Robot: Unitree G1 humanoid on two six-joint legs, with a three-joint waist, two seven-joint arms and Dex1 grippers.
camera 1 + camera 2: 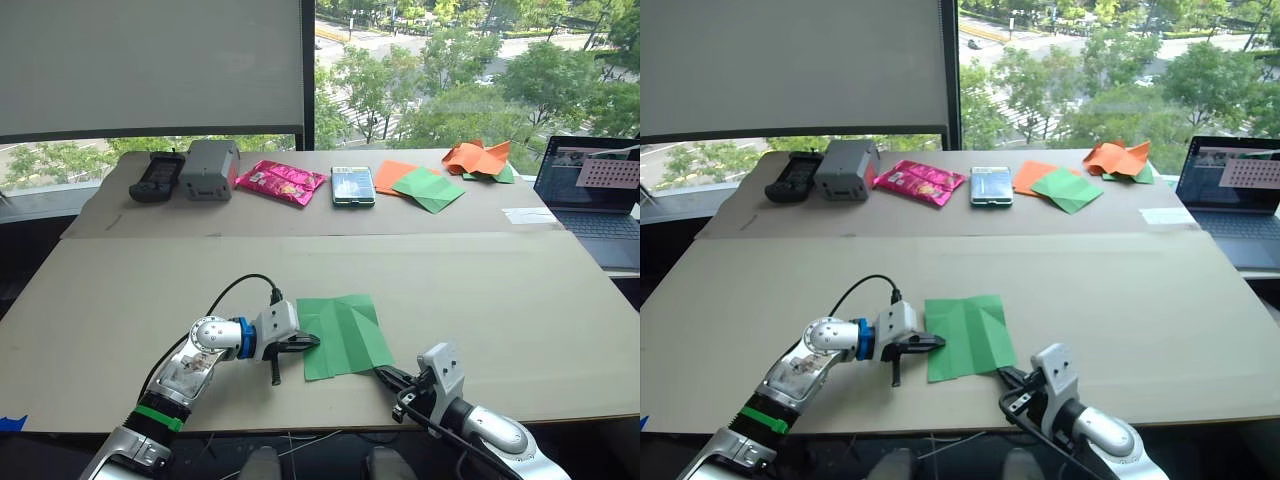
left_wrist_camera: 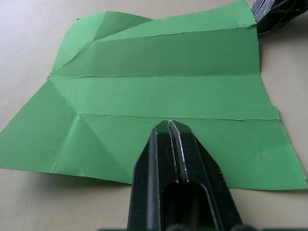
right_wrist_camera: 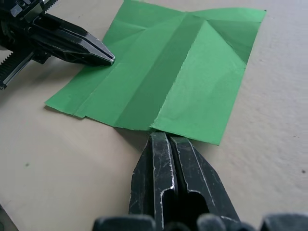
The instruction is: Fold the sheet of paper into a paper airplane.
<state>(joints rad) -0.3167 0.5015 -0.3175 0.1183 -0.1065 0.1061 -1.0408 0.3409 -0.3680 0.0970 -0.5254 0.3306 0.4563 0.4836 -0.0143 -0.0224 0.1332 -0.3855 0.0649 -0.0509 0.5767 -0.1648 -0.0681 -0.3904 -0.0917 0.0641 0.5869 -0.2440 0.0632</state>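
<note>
One sheet of paper (image 1: pixel 340 335), bright green and creased, lies flat on the near part of the table (image 1: pixel 480 290), between the two grippers. The left gripper (image 1: pixel 308 342) has its two fingers pressed together, with their tips over the sheet's left edge. The right gripper (image 1: pixel 382 375) also has its two fingers closed on nothing, the tips at the sheet's near right corner. Along the far side of the table I count one black controller (image 1: pixel 157 176), one grey box (image 1: pixel 209 169), one pink packet (image 1: pixel 280 181), one small clear-and-blue plastic box, one dull green sheet (image 1: pixel 430 188) over one orange sheet (image 1: pixel 390 175), and one crumpled orange-and-green heap (image 1: pixel 480 158). One laptop (image 1: pixel 595 200) stands at the right
</note>
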